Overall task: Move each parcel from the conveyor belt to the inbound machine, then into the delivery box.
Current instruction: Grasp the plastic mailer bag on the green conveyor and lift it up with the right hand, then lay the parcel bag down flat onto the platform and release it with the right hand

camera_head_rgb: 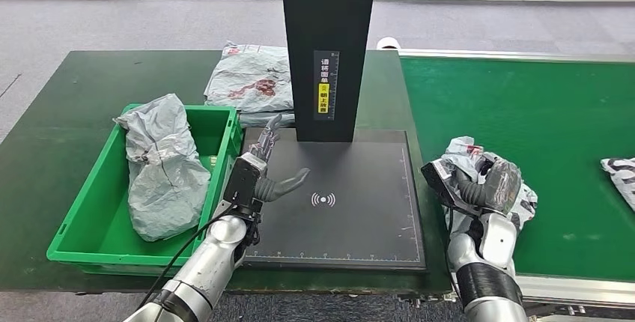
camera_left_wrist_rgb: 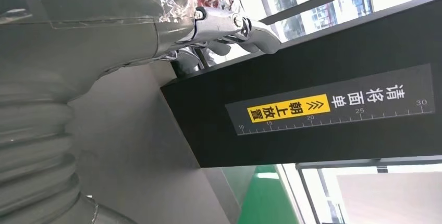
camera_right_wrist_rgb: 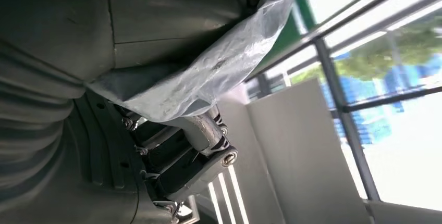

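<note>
My right hand [camera_head_rgb: 485, 184] grips a crumpled grey-and-white parcel [camera_head_rgb: 466, 153] just above the green conveyor belt [camera_head_rgb: 524, 112], beside the scanner's right edge. The right wrist view has the same parcel's plastic [camera_right_wrist_rgb: 219, 62] pressed against that hand [camera_right_wrist_rgb: 187, 151]. The inbound machine has a black flat scan pad [camera_head_rgb: 352, 210] and a black upright column [camera_head_rgb: 326, 45]. My left hand [camera_head_rgb: 262, 172] hovers with its fingers spread over the pad's left edge, holding nothing. A grey parcel [camera_head_rgb: 161, 172] lies in the green delivery box [camera_head_rgb: 97, 210]. The left wrist view looks past my left hand [camera_left_wrist_rgb: 219, 26] at the column [camera_left_wrist_rgb: 323, 109].
Another grey parcel with red print [camera_head_rgb: 251, 79] lies on the dark table [camera_head_rgb: 60, 112] behind the box. A white patterned parcel [camera_head_rgb: 620, 176] sits at the belt's right edge. The conveyor's metal rim [camera_head_rgb: 569, 288] runs along the front.
</note>
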Controlling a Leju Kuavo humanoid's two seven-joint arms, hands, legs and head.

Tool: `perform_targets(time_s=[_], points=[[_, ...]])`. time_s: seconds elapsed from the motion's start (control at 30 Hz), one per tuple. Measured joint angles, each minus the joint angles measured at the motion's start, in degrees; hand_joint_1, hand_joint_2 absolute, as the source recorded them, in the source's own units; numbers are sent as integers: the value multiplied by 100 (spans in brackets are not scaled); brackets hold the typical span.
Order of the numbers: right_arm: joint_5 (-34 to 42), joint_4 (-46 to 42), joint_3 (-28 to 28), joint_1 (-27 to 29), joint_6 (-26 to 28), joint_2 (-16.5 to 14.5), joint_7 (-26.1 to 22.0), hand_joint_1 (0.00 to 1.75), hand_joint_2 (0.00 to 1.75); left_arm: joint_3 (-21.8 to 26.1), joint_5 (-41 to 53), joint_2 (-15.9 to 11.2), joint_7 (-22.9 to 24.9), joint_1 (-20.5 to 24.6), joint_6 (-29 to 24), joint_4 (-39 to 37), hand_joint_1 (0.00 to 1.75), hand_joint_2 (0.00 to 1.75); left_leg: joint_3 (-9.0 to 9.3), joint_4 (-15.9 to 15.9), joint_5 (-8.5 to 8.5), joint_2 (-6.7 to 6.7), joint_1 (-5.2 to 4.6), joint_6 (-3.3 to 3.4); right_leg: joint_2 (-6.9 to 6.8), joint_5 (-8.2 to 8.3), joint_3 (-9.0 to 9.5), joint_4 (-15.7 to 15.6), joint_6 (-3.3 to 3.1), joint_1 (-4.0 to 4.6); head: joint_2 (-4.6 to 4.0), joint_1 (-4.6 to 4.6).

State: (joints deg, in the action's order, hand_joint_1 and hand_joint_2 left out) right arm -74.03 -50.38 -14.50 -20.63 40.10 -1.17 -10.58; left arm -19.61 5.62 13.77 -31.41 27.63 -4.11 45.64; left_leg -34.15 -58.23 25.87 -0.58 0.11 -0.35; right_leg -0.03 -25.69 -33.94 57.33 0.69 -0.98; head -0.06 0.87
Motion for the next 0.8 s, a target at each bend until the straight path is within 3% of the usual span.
perform_targets(time_s=[0.1,0.17,0.37,0.5,0.8], points=[[1443,-454,123,150,-163,-210,-1042,175,175,40,183,-15,4,23,-199,12,0,175,-1,1,0,2,2,-1,1,0,-3,3,0,2,0,-1],[2283,-893,484,284,-411,-315,-1261,175,175,102,235,-21,31,72,-287,12,0,175,-1,2,-1,3,3,-2,2,-1,-7,6,-1,3,0,0],[3086,-1953,2213,586,-781,-456,-1239,175,175,252,259,-20,10,262,-392,10,0,175,-3,5,-4,9,11,-8,10,-2,-15,9,-4,10,1,0],[3475,-2164,3249,577,-926,-471,-1148,175,175,260,131,4,-13,351,-346,4,0,175,-3,5,-4,10,11,-9,11,-3,-16,8,-6,10,0,-1],[4092,-2160,4204,510,-1225,-442,-1142,175,175,255,-239,91,-57,515,-399,-145,0,175,-4,2,-4,9,7,-8,10,-1,-16,4,-6,5,1,-1]])
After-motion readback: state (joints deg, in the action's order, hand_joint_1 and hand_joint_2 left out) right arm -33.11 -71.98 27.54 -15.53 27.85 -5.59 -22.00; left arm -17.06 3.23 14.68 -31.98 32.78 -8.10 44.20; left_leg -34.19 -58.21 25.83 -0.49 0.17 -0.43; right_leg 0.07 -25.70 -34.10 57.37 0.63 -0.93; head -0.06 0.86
